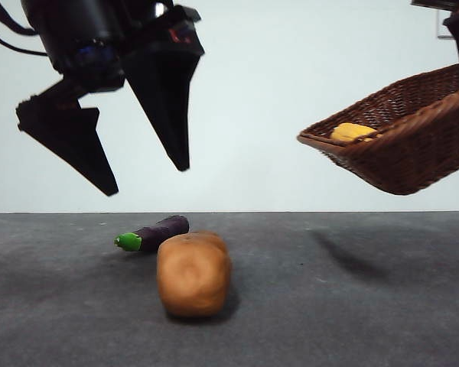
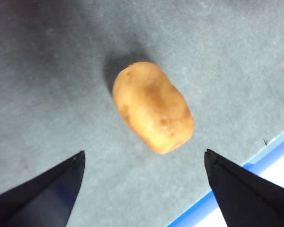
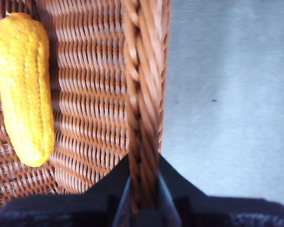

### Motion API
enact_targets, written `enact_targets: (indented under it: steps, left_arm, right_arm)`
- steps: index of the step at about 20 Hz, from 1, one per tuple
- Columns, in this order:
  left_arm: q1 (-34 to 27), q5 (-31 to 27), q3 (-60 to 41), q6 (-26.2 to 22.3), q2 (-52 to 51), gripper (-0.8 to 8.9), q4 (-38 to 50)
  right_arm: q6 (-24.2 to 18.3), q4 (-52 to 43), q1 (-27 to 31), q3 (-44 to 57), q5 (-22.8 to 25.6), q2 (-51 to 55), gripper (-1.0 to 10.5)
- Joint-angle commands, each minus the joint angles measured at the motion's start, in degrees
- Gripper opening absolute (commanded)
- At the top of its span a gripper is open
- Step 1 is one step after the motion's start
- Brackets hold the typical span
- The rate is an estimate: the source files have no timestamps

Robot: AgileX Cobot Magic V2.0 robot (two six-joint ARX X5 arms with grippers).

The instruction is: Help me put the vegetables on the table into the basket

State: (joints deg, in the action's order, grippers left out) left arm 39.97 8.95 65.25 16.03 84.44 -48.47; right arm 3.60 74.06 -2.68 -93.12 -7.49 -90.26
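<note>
Our right pincer clamps the basket rim, holding it tilted aloft so the corn rests inside (ready for more). Our left pincer hangs wide above the potato on the surface; the eggplant lies just behind.

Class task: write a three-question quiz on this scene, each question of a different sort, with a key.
1. True or false: the corn cob lies in the basket.
2. Which vegetable sits below the open left tool? A eggplant B potato C corn
3. Fill in: the right tool grips the basket's ____.

Key: 1 true. 2 B, the potato; the eggplant lies behind it on the table. 3 rim.
</note>
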Motion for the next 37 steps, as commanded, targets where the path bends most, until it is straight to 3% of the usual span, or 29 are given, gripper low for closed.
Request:
enact_targets:
  steps: [1, 10, 17, 18, 21, 22, 26, 31, 37]
  left_arm:
    - [0.28, 0.0, -0.55, 2.75, 1.99, 5.83, 2.03]
    - [3.85, -2.8, -0.55, 12.44, 11.39, 5.98, 8.37]
    - [4.55, -5.75, -0.55, 12.48, 16.76, 5.81, 10.19]
    - [4.57, -6.01, -0.55, 12.68, 16.83, 4.92, 10.23]
    - [4.92, -5.99, -0.55, 12.15, 16.81, 0.65, 11.32]
    - [4.94, -6.01, -0.55, 10.95, 16.81, -0.14, 11.63]
    - [5.09, -5.16, -0.07, 8.07, 15.21, -0.13, 11.06]
    - [5.95, -4.04, 0.07, 8.04, 3.34, -0.13, 13.05]
    - [11.17, -4.04, 0.07, 8.37, -7.37, -0.13, 28.06]
  right_arm:
    - [-1.66, 0.85, 0.44, -0.35, -0.63, -0.33, -0.1]
    - [-2.58, 1.6, 0.48, -0.35, -0.63, -0.33, -0.1]
    - [-3.21, 1.6, 0.48, -0.35, -0.63, -0.33, -0.1]
    - [-3.26, 1.62, 0.48, -0.35, -0.63, -0.33, -0.1]
    - [-3.32, 1.62, 0.5, -0.35, -0.63, -0.33, -0.1]
    - [-3.48, 1.64, 0.5, -0.35, -0.63, -0.33, -0.1]
    - [-3.45, 1.49, 0.48, -0.35, -0.63, -0.33, -0.1]
    - [-3.3, 0.94, 0.42, -0.35, -0.72, -0.33, -0.1]
    - [-1.68, -0.22, -2.73, -0.35, -9.01, -0.33, -0.1]
